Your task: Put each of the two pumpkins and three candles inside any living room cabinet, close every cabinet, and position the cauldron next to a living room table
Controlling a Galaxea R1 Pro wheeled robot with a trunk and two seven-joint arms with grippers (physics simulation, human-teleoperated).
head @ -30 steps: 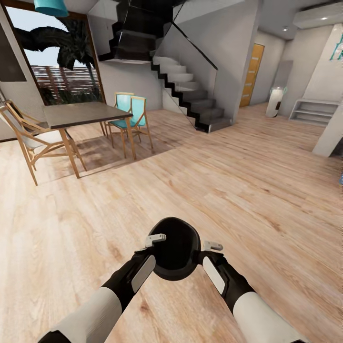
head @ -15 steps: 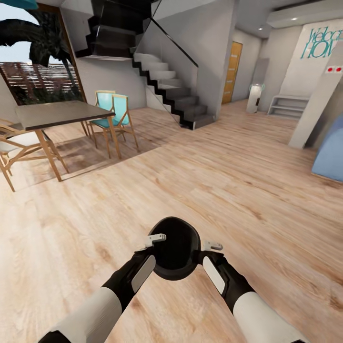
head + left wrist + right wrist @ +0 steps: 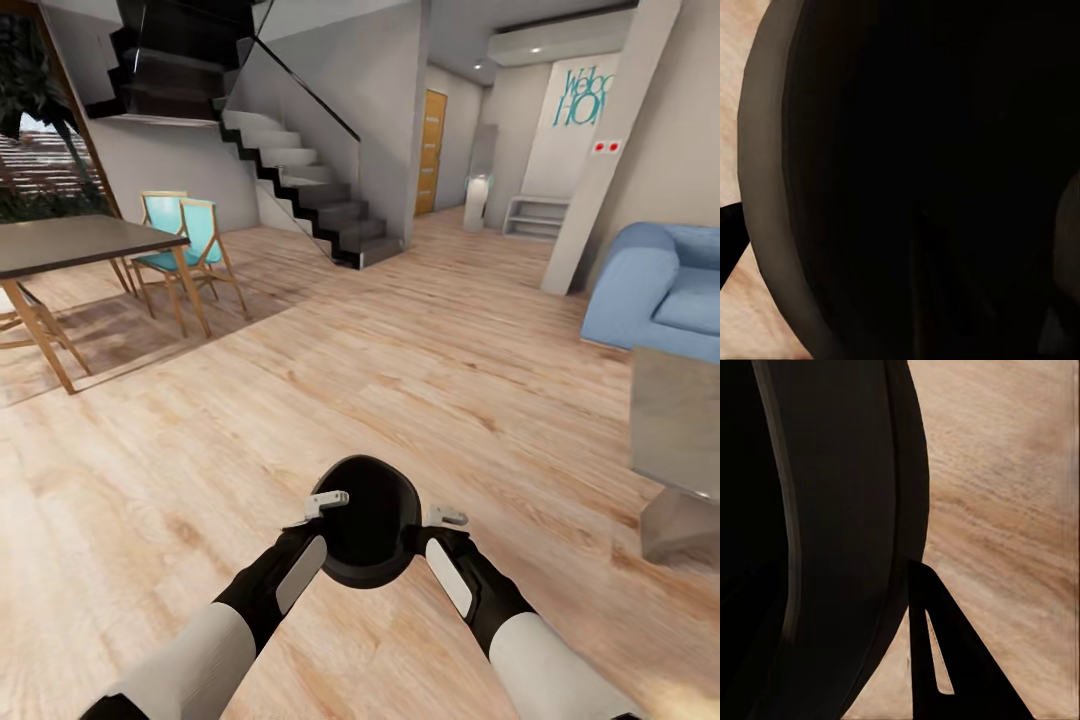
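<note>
The black cauldron (image 3: 367, 520) hangs over the wooden floor straight ahead of me, mouth up and empty, held between both arms. My left gripper (image 3: 322, 508) is shut on its left rim, with one pale finger lying over the edge. On the opposite side, my right gripper (image 3: 440, 522) is shut on the rim. The left wrist view looks into the cauldron's dark inside (image 3: 930, 180) past its grey rim. In the right wrist view the cauldron's outer wall (image 3: 832, 510) runs beside one dark finger (image 3: 945, 660) above the floor. No pumpkins, candles or cabinet are in view.
A dark dining table (image 3: 70, 240) with teal chairs (image 3: 185, 235) stands at the far left. A staircase (image 3: 300, 190) rises behind it. A blue sofa (image 3: 665, 290) and a low grey table (image 3: 680, 420) are at the right. Open wooden floor lies ahead.
The whole view has swung to the right, so the camera turned: the dining table slid left and the sofa and grey table came into sight. The cauldron stays held the same way.
</note>
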